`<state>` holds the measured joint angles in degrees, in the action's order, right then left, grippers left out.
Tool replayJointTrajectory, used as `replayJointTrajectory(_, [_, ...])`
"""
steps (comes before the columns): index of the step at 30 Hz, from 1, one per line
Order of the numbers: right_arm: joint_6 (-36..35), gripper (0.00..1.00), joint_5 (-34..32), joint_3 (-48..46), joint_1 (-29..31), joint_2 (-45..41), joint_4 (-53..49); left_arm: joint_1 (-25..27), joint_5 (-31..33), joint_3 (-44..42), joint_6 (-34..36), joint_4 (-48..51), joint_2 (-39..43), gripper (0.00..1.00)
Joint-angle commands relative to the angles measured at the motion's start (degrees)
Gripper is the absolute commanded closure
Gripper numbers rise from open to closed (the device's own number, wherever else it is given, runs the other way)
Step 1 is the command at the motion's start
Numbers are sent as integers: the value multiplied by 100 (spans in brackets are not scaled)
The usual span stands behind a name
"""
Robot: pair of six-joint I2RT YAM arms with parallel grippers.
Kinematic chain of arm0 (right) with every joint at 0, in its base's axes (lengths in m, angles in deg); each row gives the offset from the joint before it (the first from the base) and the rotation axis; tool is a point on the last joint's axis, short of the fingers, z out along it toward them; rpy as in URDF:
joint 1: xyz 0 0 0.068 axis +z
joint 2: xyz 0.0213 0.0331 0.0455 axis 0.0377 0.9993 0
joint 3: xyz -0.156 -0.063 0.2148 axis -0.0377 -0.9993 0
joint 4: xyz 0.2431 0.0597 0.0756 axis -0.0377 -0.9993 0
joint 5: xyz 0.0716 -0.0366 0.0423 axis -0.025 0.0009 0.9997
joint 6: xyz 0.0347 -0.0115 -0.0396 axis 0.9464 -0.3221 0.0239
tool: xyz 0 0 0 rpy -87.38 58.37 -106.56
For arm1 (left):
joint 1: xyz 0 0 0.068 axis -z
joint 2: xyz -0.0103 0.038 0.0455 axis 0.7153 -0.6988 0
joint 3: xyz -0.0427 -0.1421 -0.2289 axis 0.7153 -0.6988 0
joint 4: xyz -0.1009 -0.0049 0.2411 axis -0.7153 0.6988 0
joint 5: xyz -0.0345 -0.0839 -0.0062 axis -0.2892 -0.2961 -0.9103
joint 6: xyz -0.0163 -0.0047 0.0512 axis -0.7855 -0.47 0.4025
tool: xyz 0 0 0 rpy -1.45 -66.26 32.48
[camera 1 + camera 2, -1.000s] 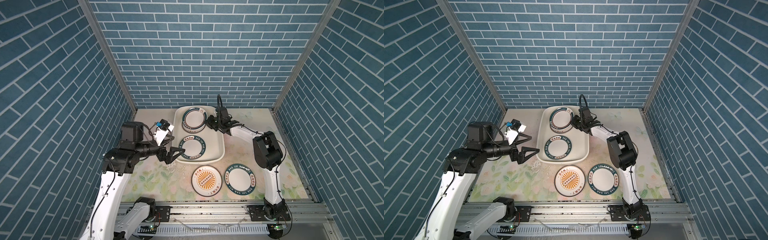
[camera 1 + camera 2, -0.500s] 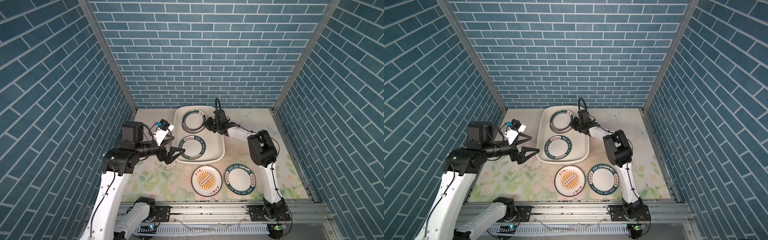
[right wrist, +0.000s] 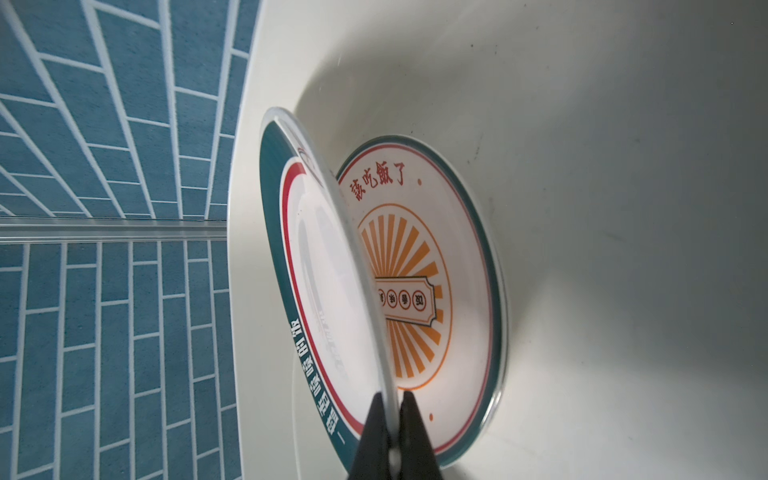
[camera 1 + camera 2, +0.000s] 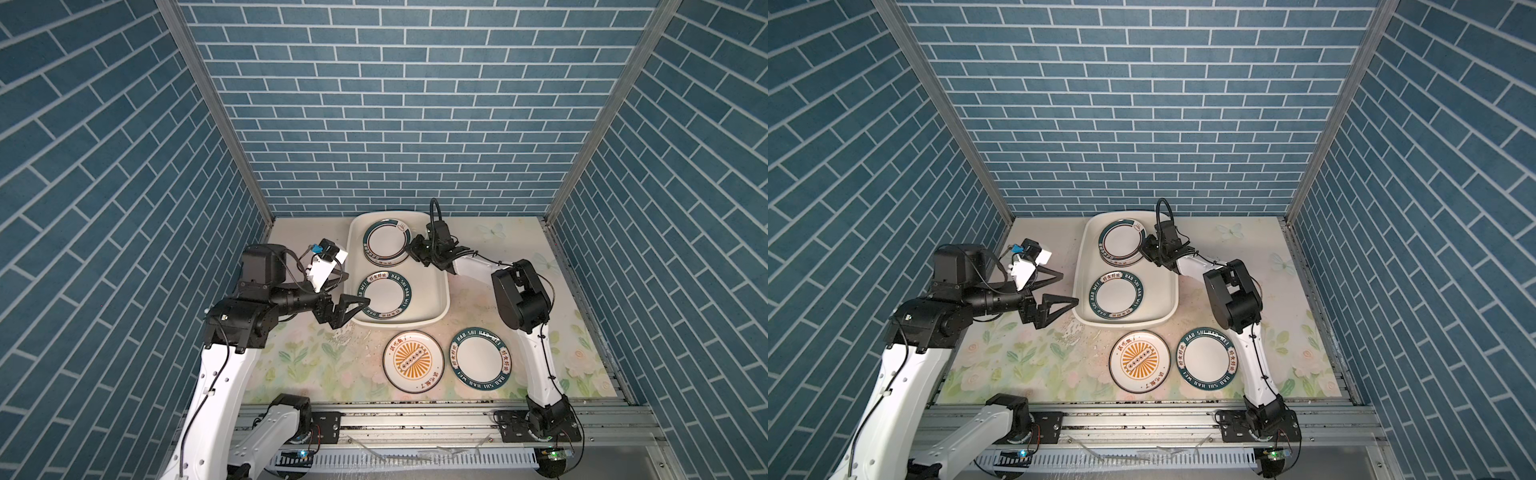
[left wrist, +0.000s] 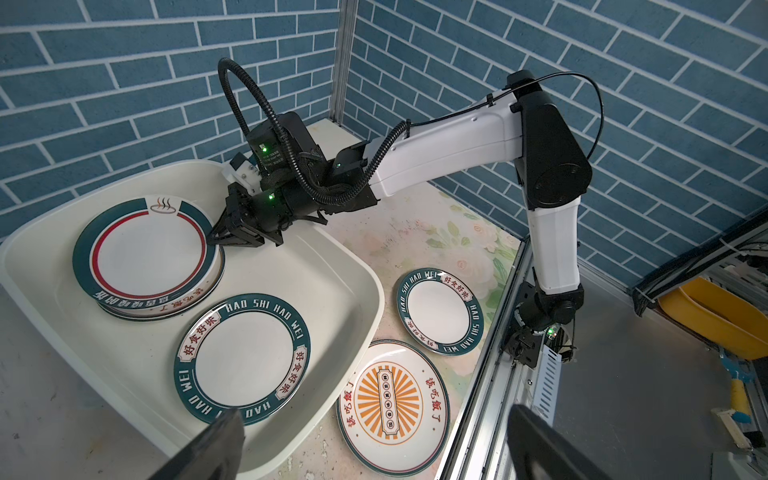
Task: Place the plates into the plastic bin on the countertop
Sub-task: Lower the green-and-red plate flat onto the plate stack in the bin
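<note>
The right gripper (image 3: 390,401) is clamped on the right rim of the emblem plate (image 4: 384,242). That plate extends left from its fingertips, tilted above a sunburst plate (image 3: 415,257) at the far end of the plastic bin (image 4: 445,291).

- Plastic bin (image 4: 432,286): cream tub toward the back of the floral countertop (image 4: 316,365).
- Emblem plate (image 4: 384,243) (teal rim, red ring) sits tilted at the bin's far end, over a sunburst plate (image 3: 415,257).
- A lettered plate (image 4: 385,297) lies flat at the near end.
- Side by side on the countertop: a second sunburst plate (image 4: 413,361) and a second lettered plate (image 4: 478,358).
</note>
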<state>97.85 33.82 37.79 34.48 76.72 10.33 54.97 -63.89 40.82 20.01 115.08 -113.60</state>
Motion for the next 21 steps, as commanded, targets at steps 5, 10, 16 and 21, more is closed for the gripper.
replayJointTrajectory(5, [114, 94, 66, -43, 66, 40, 132, 2, -32, 26, 26, 25, 79, 0])
replayJointTrajectory(10, [121, 94, 57, -115, 73, 38, 104, 2, -38, 27, 24, 16, 74, 0])
replayJointTrajectory(16, [135, 94, 4, -161, 91, 61, 108, 2, -7, 18, 28, 25, 101, 0])
replayJointTrajectory(21, [128, 93, 4, -58, 93, 137, 10, -1, -6, 14, 26, 25, 109, 0])
